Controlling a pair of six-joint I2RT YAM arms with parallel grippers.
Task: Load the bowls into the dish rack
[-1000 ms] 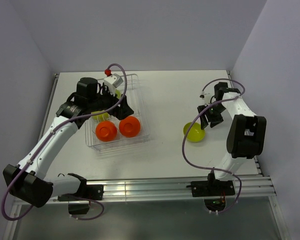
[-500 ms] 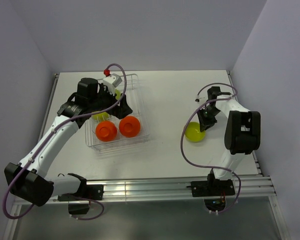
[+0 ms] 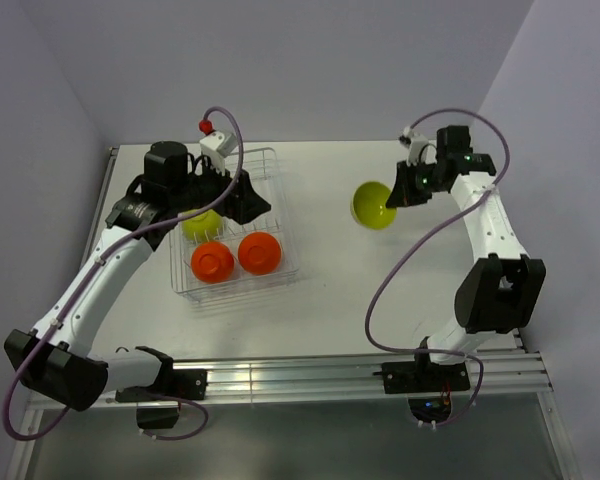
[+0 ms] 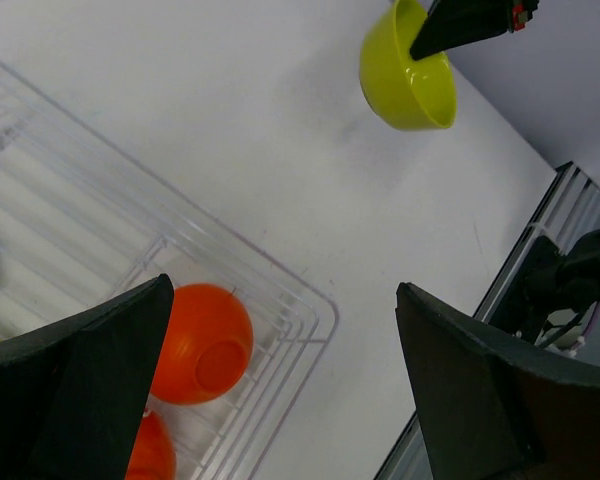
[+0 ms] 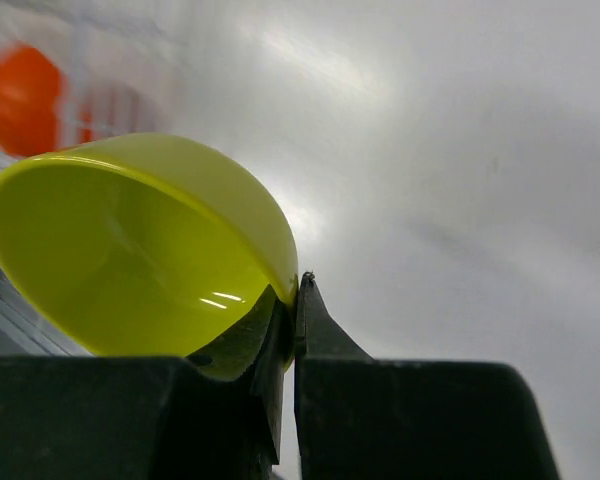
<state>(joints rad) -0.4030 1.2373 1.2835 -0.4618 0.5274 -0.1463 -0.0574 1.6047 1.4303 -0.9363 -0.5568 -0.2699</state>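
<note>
My right gripper is shut on the rim of a lime green bowl, holding it tilted above the table to the right of the dish rack. In the right wrist view the fingers pinch the bowl wall at the gripper. Inside the rack lie two orange-red bowls and two more lime green bowls. My left gripper hovers open over the rack's right part with nothing in it. The left wrist view shows the gripper, an orange bowl, the rack rim and the held bowl.
Purple cables loop from both arms. The metal rail with the arm bases runs along the near edge. Walls close in the table at the back and on both sides.
My right gripper closed on the lime green bowl's rim and lifted it off the table, up and toward the back. The left arm shifted slightly over the rack and stayed open.
</note>
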